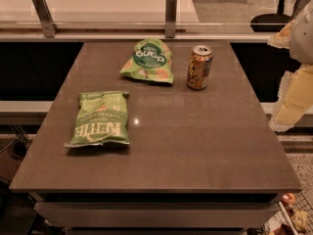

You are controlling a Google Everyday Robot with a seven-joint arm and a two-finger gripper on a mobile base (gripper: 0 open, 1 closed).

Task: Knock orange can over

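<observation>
The orange can stands upright on the brown table, at the far right of the tabletop. It has an orange-gold body and a silver top with a pull tab. My gripper shows as a pale, yellowish shape at the right edge of the view, beyond the table's right side. It is to the right of the can, well apart from it and nearer to me.
A green chip bag lies just left of the can. A second green Kettle chip bag lies at the table's left. A railing with metal posts runs behind the table. An office chair stands at the back right.
</observation>
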